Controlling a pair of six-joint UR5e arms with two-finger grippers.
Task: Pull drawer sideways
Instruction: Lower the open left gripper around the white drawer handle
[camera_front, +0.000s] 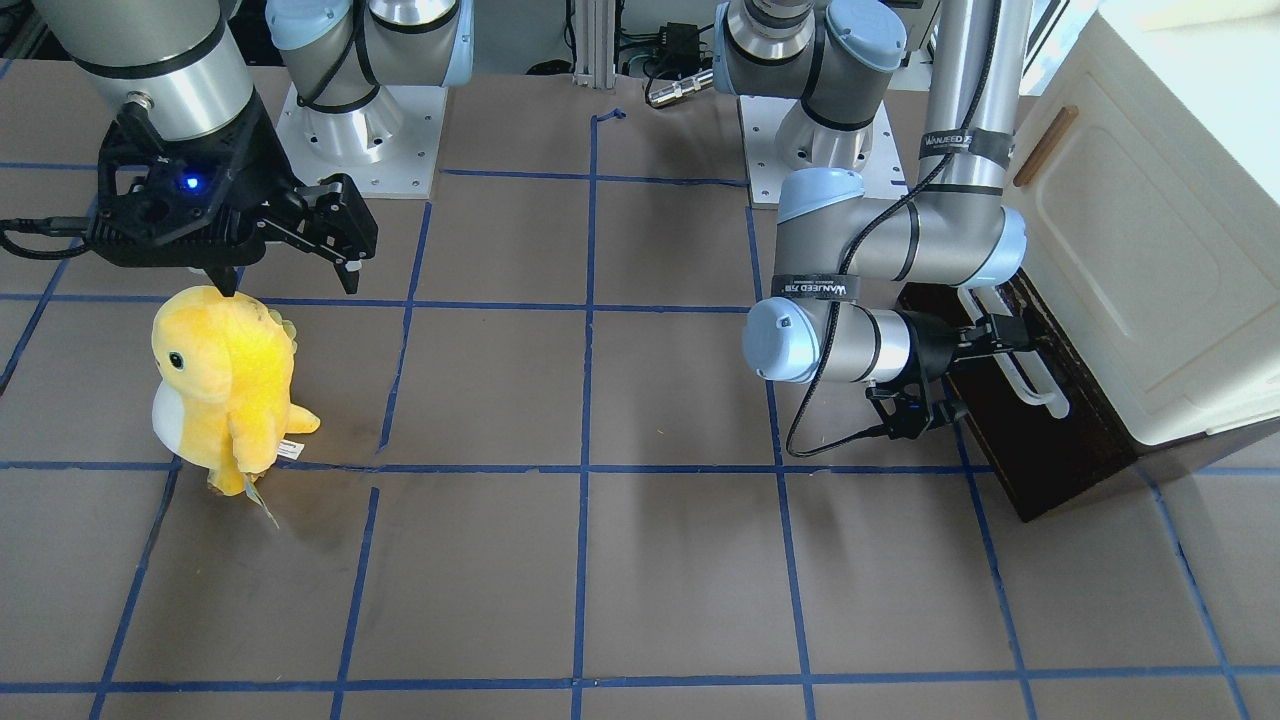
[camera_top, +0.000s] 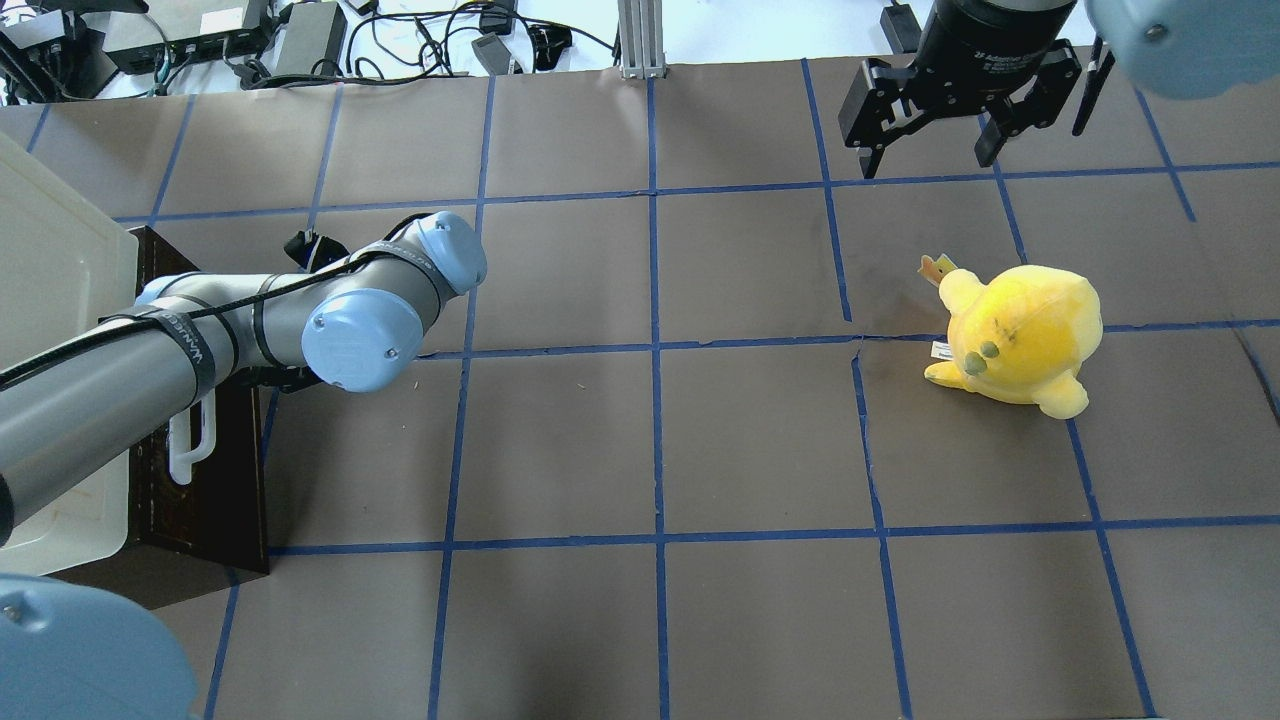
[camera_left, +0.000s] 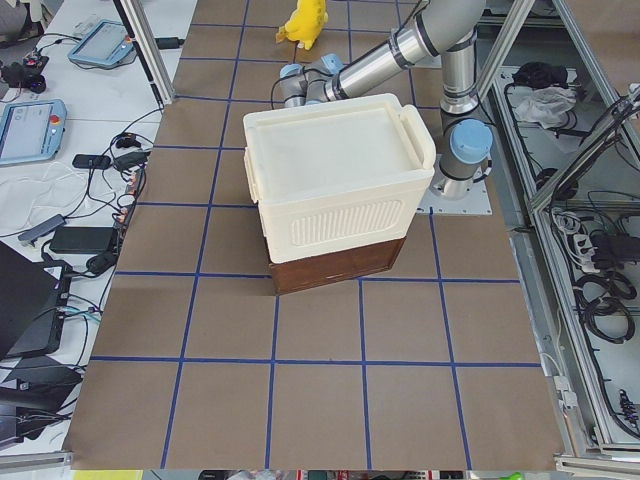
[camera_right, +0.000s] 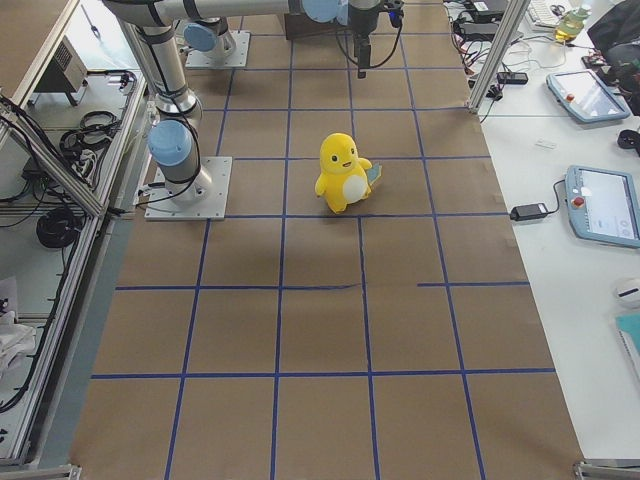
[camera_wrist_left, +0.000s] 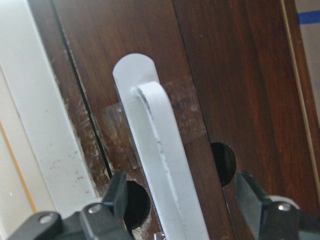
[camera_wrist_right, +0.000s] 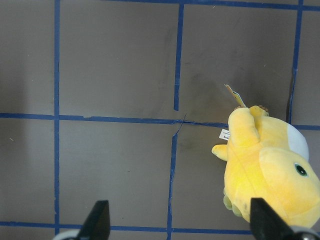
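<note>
Though tucked beneath cream cabinet (camera_front: 1150, 250) at left end of table (camera_front: 600, 570), shows as dark brown wooden drawer (camera_front: 1050, 450) fronted by long white bar handle (camera_wrist_left: 160, 150). Straddled by left gripper (camera_wrist_left: 182, 182), fingers (camera_wrist_left: 117, 192) apart either side. Well apart: right gripper (camera_top: 926, 155), spread wide, near yellow plush toy (camera_front: 225, 385).

Overhead, the left arm (camera_top: 200, 340) covers the left hand (camera_front: 1025, 340) and most of the white handle (camera_top: 190, 445) of the drawer (camera_top: 215, 490); the left wrist view crops the handle's lower end.
</note>
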